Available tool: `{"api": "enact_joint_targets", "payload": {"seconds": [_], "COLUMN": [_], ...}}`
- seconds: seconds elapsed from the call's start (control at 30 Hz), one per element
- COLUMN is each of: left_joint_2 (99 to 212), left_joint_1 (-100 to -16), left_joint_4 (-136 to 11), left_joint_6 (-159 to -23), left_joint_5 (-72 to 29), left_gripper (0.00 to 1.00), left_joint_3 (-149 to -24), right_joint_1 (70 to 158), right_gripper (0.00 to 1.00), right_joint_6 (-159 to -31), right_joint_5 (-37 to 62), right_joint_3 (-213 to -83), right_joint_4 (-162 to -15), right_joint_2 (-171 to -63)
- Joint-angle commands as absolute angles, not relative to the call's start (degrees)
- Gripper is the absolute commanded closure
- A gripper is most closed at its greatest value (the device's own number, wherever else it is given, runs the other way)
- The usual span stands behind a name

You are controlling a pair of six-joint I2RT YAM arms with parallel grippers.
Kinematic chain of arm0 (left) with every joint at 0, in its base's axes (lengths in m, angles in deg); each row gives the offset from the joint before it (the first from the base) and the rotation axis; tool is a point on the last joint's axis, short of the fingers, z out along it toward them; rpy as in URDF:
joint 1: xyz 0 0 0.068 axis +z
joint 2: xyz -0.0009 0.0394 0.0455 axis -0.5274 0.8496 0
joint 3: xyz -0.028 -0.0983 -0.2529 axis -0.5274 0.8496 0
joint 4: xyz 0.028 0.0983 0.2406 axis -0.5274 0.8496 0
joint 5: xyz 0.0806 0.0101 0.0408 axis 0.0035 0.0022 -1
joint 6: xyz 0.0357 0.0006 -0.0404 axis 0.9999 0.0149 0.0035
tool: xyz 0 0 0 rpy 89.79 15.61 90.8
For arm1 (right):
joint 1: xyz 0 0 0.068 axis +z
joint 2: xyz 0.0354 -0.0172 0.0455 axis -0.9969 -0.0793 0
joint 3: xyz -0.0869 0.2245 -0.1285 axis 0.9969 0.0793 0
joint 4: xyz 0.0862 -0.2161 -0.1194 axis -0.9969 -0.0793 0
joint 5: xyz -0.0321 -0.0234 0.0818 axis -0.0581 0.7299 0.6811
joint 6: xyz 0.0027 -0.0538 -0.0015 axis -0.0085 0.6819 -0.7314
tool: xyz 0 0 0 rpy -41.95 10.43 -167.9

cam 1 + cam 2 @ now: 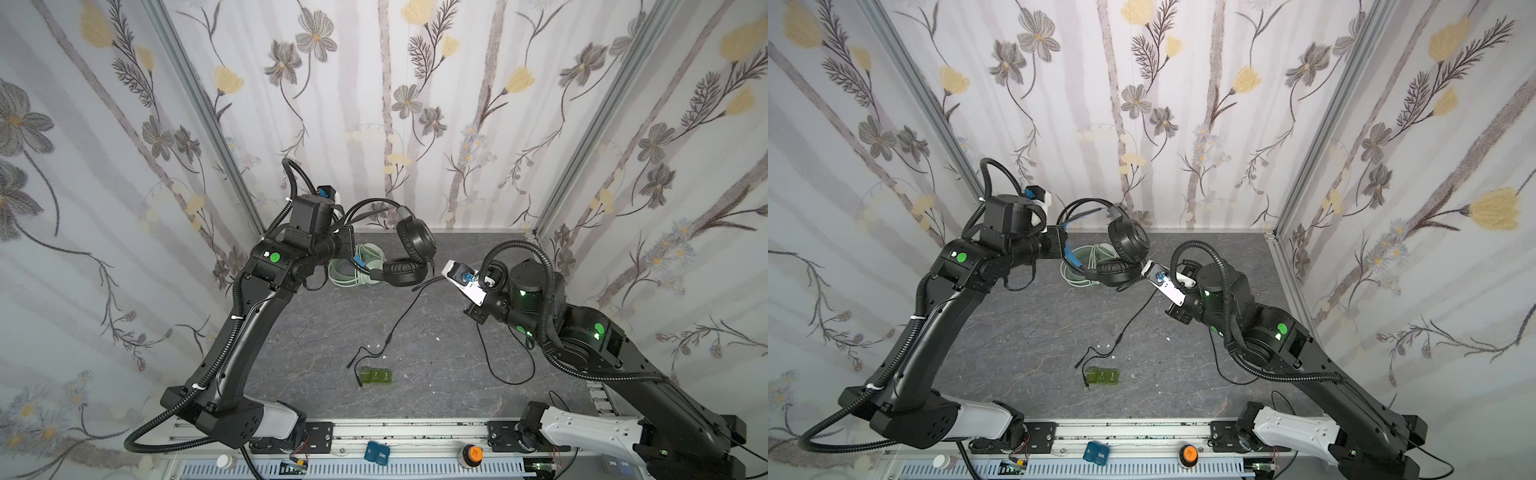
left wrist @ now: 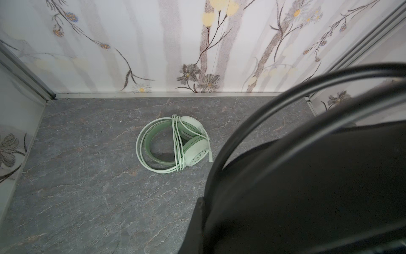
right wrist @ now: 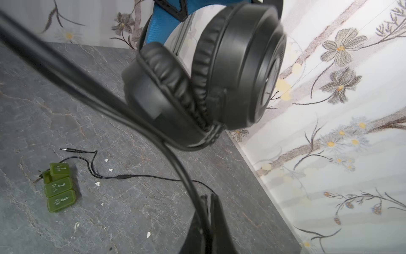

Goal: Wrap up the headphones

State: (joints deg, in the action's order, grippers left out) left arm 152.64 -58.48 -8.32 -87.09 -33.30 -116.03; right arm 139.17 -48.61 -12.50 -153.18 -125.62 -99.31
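The left tool point(image 1: 348, 240) clamps the headband point(image 1: 371, 203) of the black padded over-ear headset point(image 1: 411, 243), raised near the wrapped mint-green headset point(image 2: 194, 151), while the right tool point(image 3: 207, 204) pinches its thin black cable point(image 1: 400, 322) beside the lower cup point(image 1: 405, 272), slack trailing onto the grey tabletop point(image 1: 316, 332).

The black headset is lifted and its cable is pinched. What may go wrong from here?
1. The black cable in the right gripper ends beside the green blocks; winding may drag them.
2. The black headphones hang near the wrapped mint headphones; a swing may disturb them.
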Motion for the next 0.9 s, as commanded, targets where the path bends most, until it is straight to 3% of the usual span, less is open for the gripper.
{"api": "enact_joint_targets", "payload": {"seconds": [0.0, 0.5, 0.87], "left_joint_2": [150.74, 149.01, 151.84], "left_joint_1": [-59.04, -62.08, -67.72], "left_joint_4": [-13.4, -9.18, -8.83], "left_joint_6": [-83.38, -76.57, -73.21], "left_joint_5": [-31.51, -25.2, -22.49], "left_gripper": [1.0, 1.0, 1.0], "left_joint_3": [-112.8, -104.74, -105.74], "right_joint_1": [140.51, 142.21, 141.15], "right_gripper": [1.0, 1.0, 1.0], "right_joint_6": [-43.96, -42.52, -45.07], "right_joint_5": [-19.76, -29.03, -30.66], "right_joint_3": [-158.46, -174.52, -176.41], "right_joint_4": [-128.98, -128.06, -127.4], "right_joint_2": [-103.52, -117.83, -122.28]}}
